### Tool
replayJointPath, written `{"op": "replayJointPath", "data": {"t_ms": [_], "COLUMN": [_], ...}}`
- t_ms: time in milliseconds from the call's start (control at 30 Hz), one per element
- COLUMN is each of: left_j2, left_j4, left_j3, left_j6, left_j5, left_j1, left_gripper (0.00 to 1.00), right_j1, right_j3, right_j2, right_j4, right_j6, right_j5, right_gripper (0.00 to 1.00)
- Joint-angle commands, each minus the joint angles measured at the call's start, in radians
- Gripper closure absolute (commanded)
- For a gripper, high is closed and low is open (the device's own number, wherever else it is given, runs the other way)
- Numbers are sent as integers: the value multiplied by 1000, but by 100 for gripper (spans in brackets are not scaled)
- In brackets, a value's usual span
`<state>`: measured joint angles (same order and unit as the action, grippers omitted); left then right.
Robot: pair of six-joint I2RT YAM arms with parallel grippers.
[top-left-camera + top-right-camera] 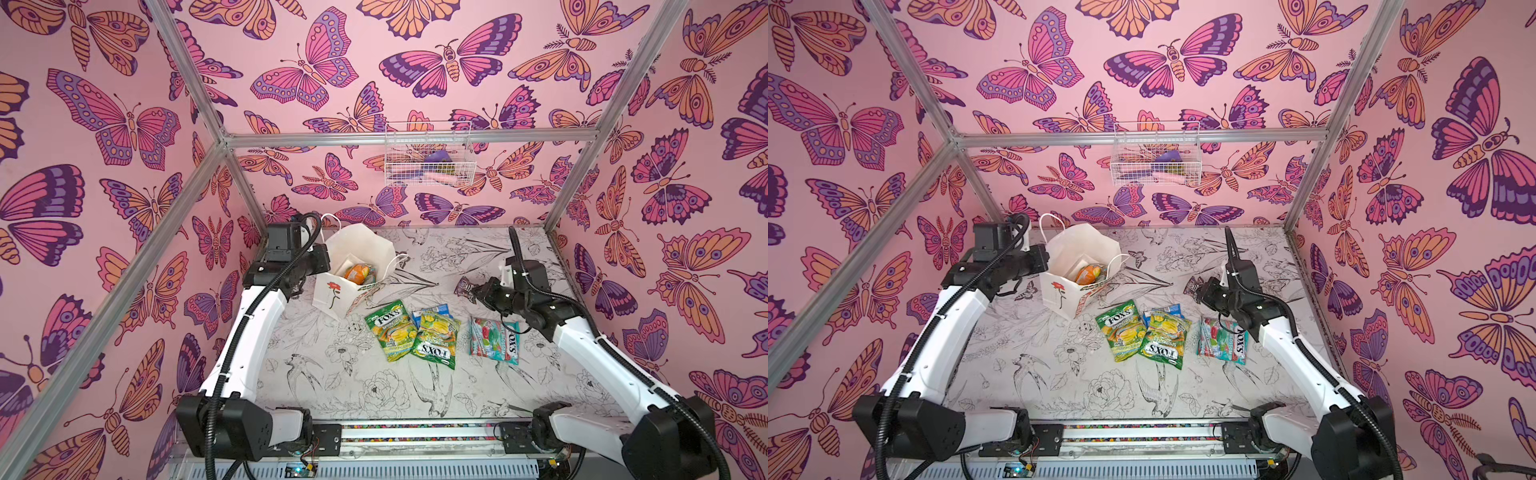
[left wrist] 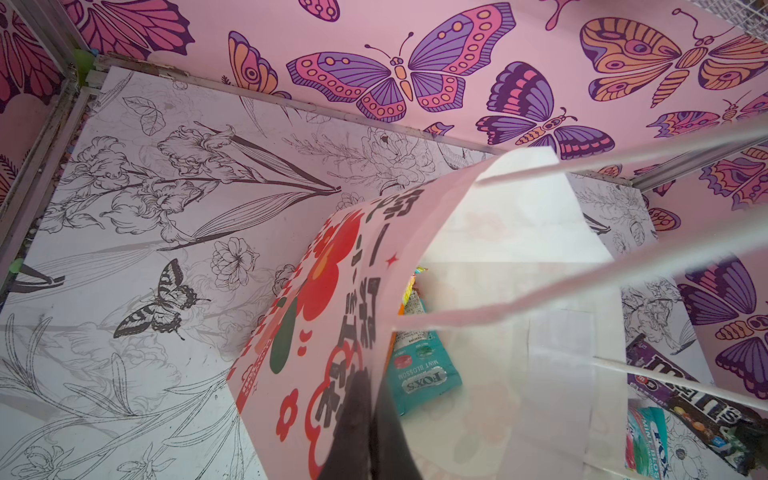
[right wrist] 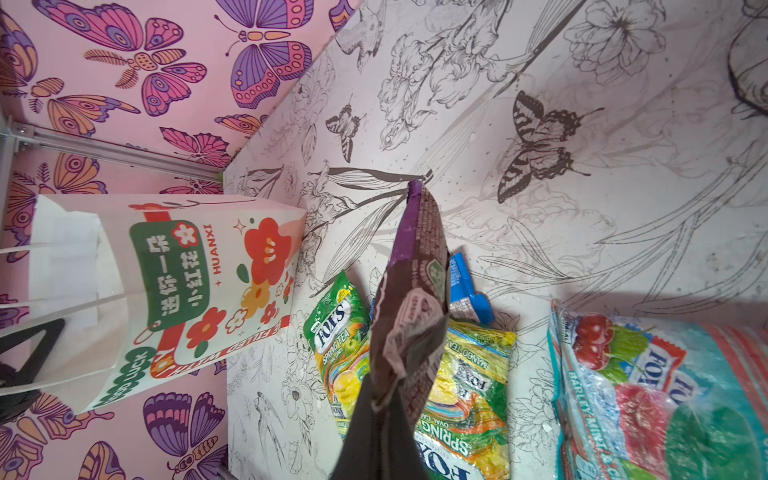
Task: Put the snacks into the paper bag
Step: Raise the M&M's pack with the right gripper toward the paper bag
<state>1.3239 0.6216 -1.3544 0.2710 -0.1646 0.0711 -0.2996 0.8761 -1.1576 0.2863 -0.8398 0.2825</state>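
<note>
Peering down through both top views, I cannot make out the left gripper [image 2: 369,401]: its wrist hides it at the 9 o'clock rim of the bag [image 1: 332,296]. Only the wrist views show it, clenched on the bag's printed side wall. The bag stands open at 11 o'clock on the table [image 1: 316,374]. The right gripper [image 3: 384,399] is clamped on the purple wrapper [image 3: 419,257], at 2 o'clock from the green packs [image 1: 434,340]; whether the wrapper clears the table I cannot tell. The blue packet [image 1: 439,309] lies mostly buried under those packs at their 12 o'clock, and the right arm [image 1: 582,345] crosses a corner of the teal pack [image 1: 492,338] at their 3 o'clock. The right wrist view cuts that pack off.

The table is white with line-drawn flowers, birds and butterflies; pink butterfly walls [image 1: 124,166] and a metal frame [image 1: 411,139] close it in. A wire basket [image 1: 428,160] hangs at 12 o'clock on the back wall, its contents too blurred to name.

The top views show an orange packet [image 1: 357,272] in the bag; the left wrist view adds a mint pack [image 2: 424,376] also inside, unclear from above.
</note>
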Motion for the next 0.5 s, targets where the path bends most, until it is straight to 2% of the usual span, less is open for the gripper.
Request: {"op": "replayJointPath", "data": {"t_ms": [0,467], "left_j2": [-28,-28], "left_j4": [-34,-35], "left_j3": [10,11], "left_j6": [5,6], "left_j5": [-10,-12], "left_j1": [-8,-8], "left_gripper": [100,100], "right_j1": [-14,-71], "right_j3": [51,120], "right_j2": [27,59], "right_j4": [-27,-56], "right_j6": [13,54], "right_j5": [10,23], "right_gripper": [100,100]}}
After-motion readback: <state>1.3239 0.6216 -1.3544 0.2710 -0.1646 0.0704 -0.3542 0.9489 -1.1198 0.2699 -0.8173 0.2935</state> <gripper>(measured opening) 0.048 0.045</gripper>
